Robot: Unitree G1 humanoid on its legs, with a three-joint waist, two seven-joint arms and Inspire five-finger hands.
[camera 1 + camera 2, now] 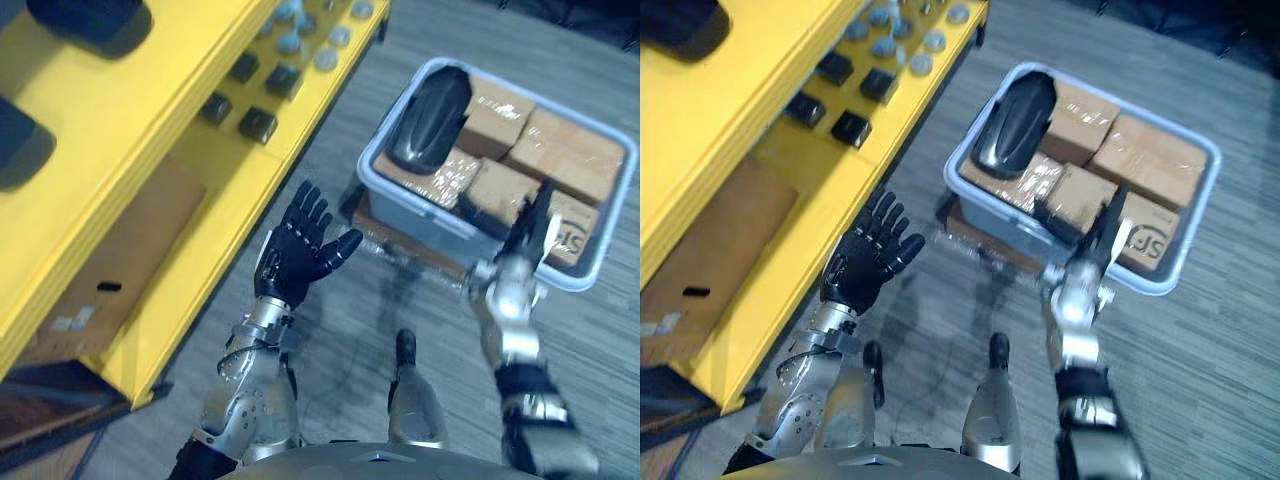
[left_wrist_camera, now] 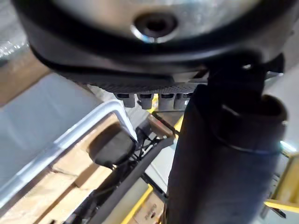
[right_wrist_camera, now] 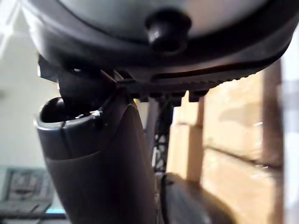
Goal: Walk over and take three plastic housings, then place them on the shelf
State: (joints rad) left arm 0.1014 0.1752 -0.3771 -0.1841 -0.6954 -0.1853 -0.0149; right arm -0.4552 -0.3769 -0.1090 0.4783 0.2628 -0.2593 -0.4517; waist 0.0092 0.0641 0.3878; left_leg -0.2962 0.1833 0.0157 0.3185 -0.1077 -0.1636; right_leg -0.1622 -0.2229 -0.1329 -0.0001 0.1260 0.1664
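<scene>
One black plastic housing [image 1: 430,118] lies on brown cardboard boxes [image 1: 560,150] in a pale blue-grey bin [image 1: 415,212] on the floor at the right. Two more dark housings [image 1: 85,20] [image 1: 15,145] rest on the upper levels of the yellow shelf [image 1: 150,120] at the left. My left hand [image 1: 300,245] is open, fingers spread, raised between the shelf and the bin and holding nothing. My right hand [image 1: 525,235] is open, its straight fingers reaching over the bin's near rim above the boxes, to the right of the housing. The left wrist view shows the housing [image 2: 112,144] inside the bin's rim [image 2: 70,135].
Small black blocks [image 1: 258,123] and grey round caps [image 1: 300,30] sit on the shelf's middle level. A brown cardboard sheet [image 1: 120,260] lies on its lower level. The bin rests on a flat brown base [image 1: 385,238]. Grey floor separates the shelf from the bin.
</scene>
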